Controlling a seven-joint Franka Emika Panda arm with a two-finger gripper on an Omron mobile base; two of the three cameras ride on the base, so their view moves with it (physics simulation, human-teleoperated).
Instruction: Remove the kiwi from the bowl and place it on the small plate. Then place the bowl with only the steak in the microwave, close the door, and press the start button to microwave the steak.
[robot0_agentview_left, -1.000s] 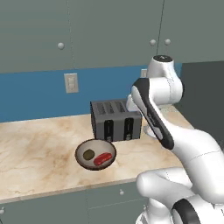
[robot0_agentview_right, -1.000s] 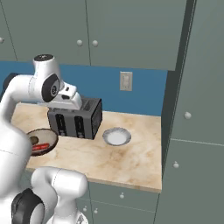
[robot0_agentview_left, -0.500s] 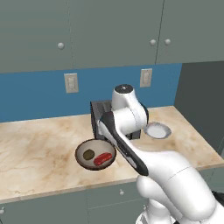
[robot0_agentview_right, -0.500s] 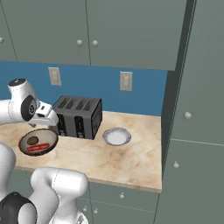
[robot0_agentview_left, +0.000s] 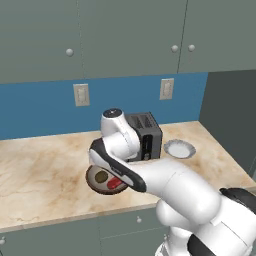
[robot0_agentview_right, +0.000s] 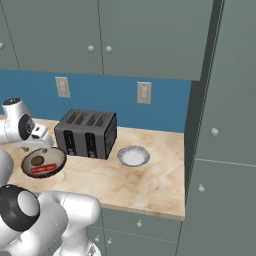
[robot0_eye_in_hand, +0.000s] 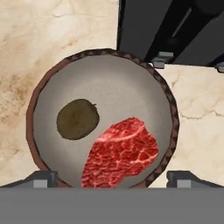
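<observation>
Left base view first: the arm has swung a long way over in the last second, from off by the right of the toaster (robot0_agentview_left: 145, 133) to hanging right above the bowl (robot0_agentview_left: 103, 180) near the front of the desk (robot0_agentview_left: 40, 170). The kiwi (robot0_agentview_left: 102, 176) and the steak (robot0_agentview_left: 115, 184) both sit in the bowl, so nothing's been lifted yet. I read the swing as the approach for the kiwi pick.

Right base view: same story from the other side. The bowl sits left of the toaster, kiwi towards the back, steak in front. The small plate (robot0_agentview_right: 133, 156) is on the other side of the toaster, well apart from the bowl, and that's where the kiwi has to go.

Hand view: looking straight down into the bowl. The pincer (robot0_eye_in_hand: 111, 178) is spread wide with nothing in it, tips standing at the bottom edge on either side of the steak's near end. The kiwi lies up and left of the midpoint, beside the steak, so I'd guess I need to shift over it before dropping.
</observation>
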